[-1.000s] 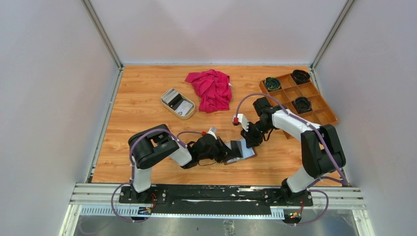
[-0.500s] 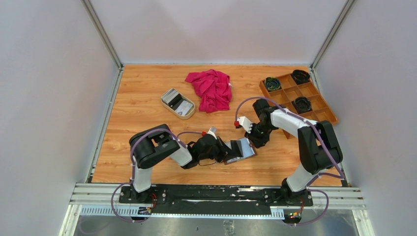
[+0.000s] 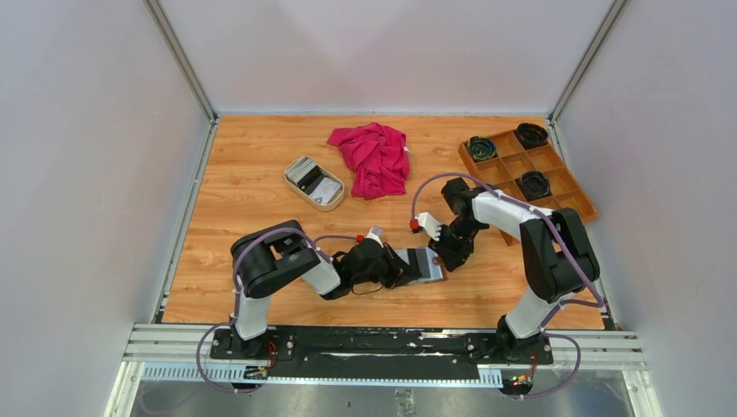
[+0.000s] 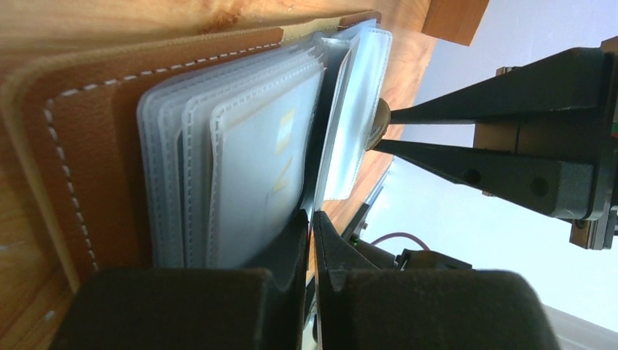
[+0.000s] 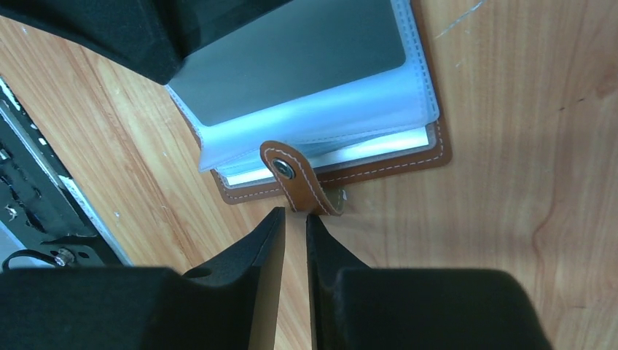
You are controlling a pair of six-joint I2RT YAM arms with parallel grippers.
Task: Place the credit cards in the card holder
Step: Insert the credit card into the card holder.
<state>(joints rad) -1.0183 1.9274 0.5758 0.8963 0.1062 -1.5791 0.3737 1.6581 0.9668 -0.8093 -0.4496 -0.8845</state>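
Card holder (image 3: 426, 263): you see it lying open on the desk (image 3: 243, 191), near the front, between your two arms.
Left gripper (image 4: 309, 226): your jaws are pressed together on a clear sleeve (image 4: 255, 175) of the holder.
Right gripper (image 5: 295, 219): your jaws have a thin gap. The snap tab (image 5: 295, 179) is at their tips, but you cannot tell if they pinch it.
Credit cards (image 3: 304, 171): farther back on the left, in a beige dish (image 3: 335, 205), well apart from the holder.
Red cloth (image 3: 374, 156): bunched up just right of the dish.
Wooden tray (image 3: 561, 181): far back on the right.

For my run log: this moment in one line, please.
left gripper: pinches card holder sleeve; right gripper: at snap tab; dish: holds credit cards
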